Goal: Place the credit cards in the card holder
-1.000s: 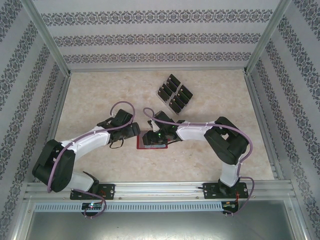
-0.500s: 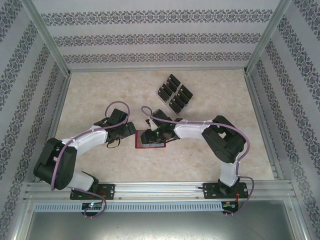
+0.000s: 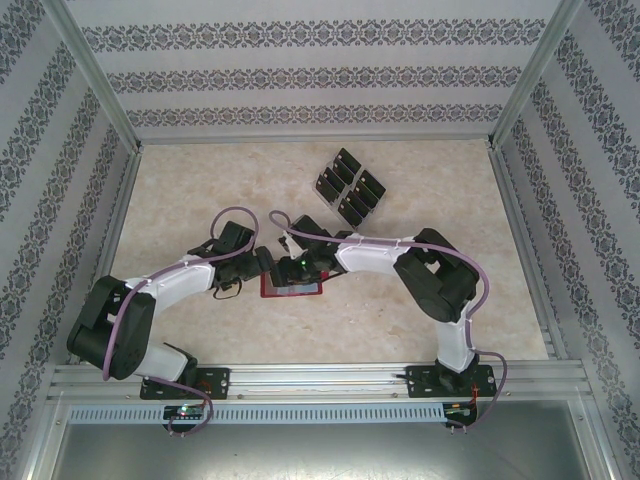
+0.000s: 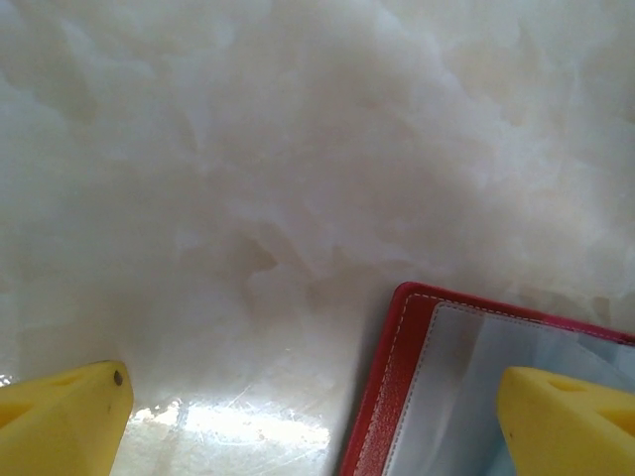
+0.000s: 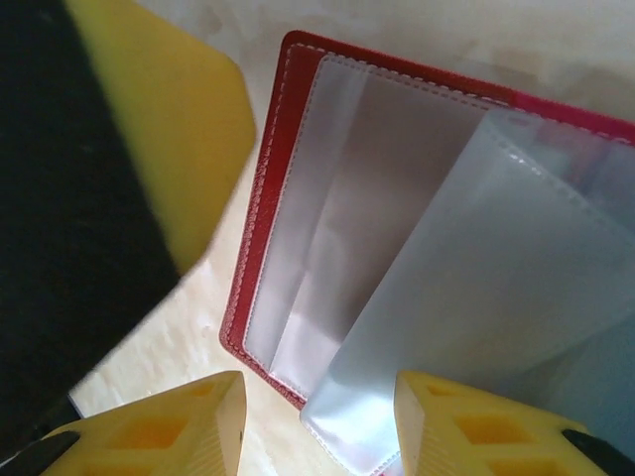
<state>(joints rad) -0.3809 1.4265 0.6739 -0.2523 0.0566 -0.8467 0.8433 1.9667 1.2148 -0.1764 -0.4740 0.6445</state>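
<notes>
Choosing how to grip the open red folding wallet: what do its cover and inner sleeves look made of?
The red card holder cover looks like smooth leather or imitation, with pale stitching along its edge. The clear inner sleeves look like thin glossy flexible plastic; one leaf bends upward.

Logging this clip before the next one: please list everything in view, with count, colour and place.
credit cards: about six, black, clustered at the far middle of the table.
card holder: one, red with clear sleeves, lying open at the table's centre.
table: one, beige marbled, under everything.
walls: three, white with grey patterned bands, around the table.
metal frame: one, silver, along the near edge and up the corners.
left arm: one, white and black, reaching to the card holder from the left.
right arm: one, white and black, reaching from the right.
left gripper: yellow fingers, open, astride one edge of the card holder.
right gripper: yellow fingers, partly closed, a clear sleeve's edge between them.
</notes>
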